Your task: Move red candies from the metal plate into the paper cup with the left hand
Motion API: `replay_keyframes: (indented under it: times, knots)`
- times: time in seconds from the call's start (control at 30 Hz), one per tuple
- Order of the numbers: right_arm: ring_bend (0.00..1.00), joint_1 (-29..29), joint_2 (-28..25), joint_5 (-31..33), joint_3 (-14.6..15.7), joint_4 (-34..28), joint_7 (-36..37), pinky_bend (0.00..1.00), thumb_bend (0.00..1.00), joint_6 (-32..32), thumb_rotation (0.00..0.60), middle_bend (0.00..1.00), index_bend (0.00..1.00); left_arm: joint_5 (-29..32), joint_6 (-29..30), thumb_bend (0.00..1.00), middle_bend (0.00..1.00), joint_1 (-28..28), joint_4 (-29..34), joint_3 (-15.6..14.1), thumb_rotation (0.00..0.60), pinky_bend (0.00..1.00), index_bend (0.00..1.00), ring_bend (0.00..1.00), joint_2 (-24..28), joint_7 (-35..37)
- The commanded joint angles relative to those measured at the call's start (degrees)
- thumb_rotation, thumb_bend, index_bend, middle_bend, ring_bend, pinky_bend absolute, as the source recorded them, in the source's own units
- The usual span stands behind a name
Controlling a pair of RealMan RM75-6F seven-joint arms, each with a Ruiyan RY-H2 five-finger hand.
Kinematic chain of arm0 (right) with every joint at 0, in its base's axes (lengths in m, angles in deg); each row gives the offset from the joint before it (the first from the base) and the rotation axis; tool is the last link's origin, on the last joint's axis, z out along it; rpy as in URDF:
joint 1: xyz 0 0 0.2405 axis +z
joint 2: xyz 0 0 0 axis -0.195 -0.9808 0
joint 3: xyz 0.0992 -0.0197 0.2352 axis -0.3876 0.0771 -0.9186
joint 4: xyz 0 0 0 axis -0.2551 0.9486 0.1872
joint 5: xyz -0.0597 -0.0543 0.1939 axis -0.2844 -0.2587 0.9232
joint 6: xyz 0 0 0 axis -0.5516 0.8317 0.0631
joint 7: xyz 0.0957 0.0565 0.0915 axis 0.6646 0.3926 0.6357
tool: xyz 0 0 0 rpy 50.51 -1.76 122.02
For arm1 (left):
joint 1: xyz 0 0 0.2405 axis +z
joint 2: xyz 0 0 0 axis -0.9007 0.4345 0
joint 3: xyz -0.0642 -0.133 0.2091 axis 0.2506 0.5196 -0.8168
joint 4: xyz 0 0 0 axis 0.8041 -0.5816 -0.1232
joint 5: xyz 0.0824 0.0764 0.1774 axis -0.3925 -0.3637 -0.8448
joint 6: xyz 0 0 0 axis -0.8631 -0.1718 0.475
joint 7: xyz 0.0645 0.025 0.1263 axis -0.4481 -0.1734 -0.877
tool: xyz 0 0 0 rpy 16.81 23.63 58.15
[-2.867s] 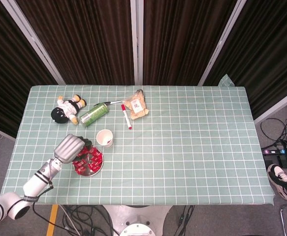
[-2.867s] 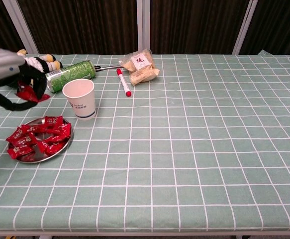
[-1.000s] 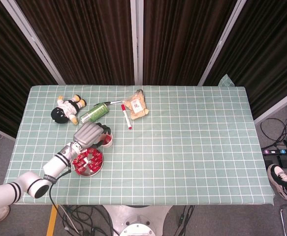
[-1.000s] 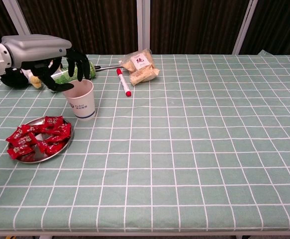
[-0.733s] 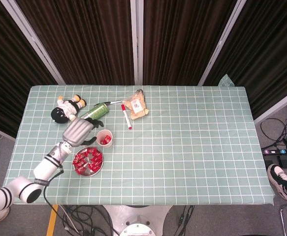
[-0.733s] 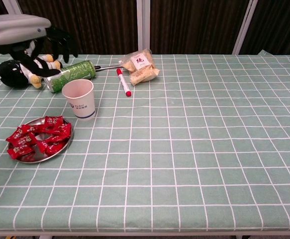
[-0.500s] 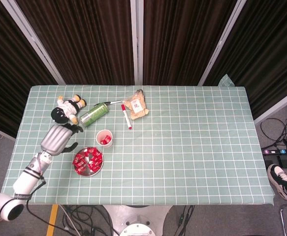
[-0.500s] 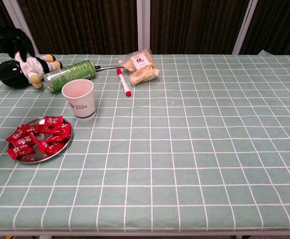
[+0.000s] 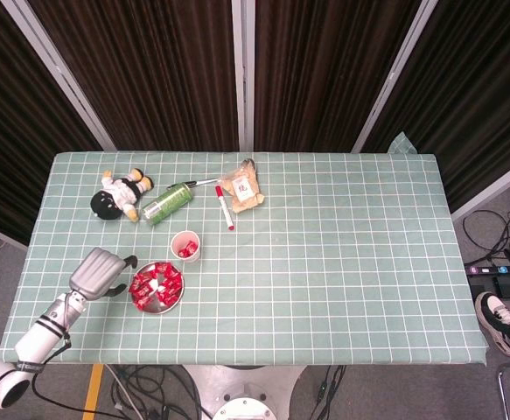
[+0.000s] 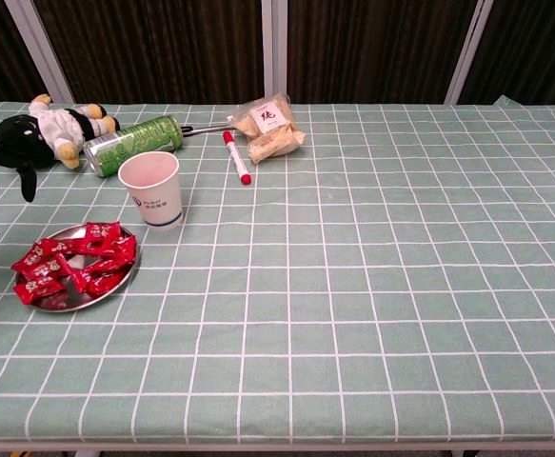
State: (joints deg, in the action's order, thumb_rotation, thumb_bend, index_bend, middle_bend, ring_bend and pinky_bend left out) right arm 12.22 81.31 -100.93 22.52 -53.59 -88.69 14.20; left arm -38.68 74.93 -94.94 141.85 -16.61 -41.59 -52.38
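Several red candies (image 9: 156,283) lie heaped on the metal plate (image 9: 143,305), near-left on the desk (image 9: 342,262); paper cup (image 9: 185,246) just beyond, some red already inside. Left robot hand (image 9: 100,270) hovers left of plate, fingers spread, holding nothing. Right robot hand partly seen at right edge.

Chest view: candies (image 10: 75,263) look light, crinkly, slick-wrapped — judged best pinched mid-wrapper, one off the top. Cup (image 10: 153,188) interior hidden here; only dark fingertips (image 10: 27,181) show at left edge.
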Motion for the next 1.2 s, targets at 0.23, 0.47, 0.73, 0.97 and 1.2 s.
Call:
replay_keyframes:
  times: [0.23, 0.47, 0.73, 0.97, 1.2]
  knots:
    - [0.07, -0.1, -0.1, 0.1, 0.1, -0.4, -0.5, 0.22, 0.10, 0.0, 0.600, 0.11, 0.00, -1.8, -1.4, 0.19, 1.00, -0.8, -6.4, 0.1, 0.600, 1.00, 0.48, 0.98, -4.3, -0.1]
    - [0.07, -0.2, -0.2, 0.3, 0.1, -0.8, -1.1, 0.22, 0.10, 0.0, 0.600, 0.11, 0.00, -1.5, -2.8, 0.18, 1.00, -0.8, -10.8, 0.2, 0.600, 1.00, 0.48, 0.98, -6.7, 1.2]
    - [0.07, -0.2, -0.2, 0.6, 0.0, -1.3, -1.6, 0.22, 0.10, -0.2, 0.600, 0.11, 0.00, -1.9, -3.3, 0.16, 1.00, -1.3, -13.7, 0.5, 0.600, 1.00, 0.48, 0.98, -8.5, 2.3]
    - [0.07, -0.1, -0.3, 0.8, 0.0, -1.5, -2.0, 0.22, 0.10, -0.3, 0.600, 0.11, 0.00, -2.0, -4.0, 0.16, 1.00, -1.8, -15.4, 0.8, 0.600, 1.00, 0.48, 0.97, -9.9, 2.8]
    - [0.07, -0.3, -0.3, 0.9, 0.0, -1.5, -1.9, 0.22, 0.10, -0.3, 0.600, 0.11, 0.00, -2.6, -3.9, 0.16, 1.00, -2.0, -14.0, 0.6, 0.600, 1.00, 0.48, 0.97, -9.9, 3.5]
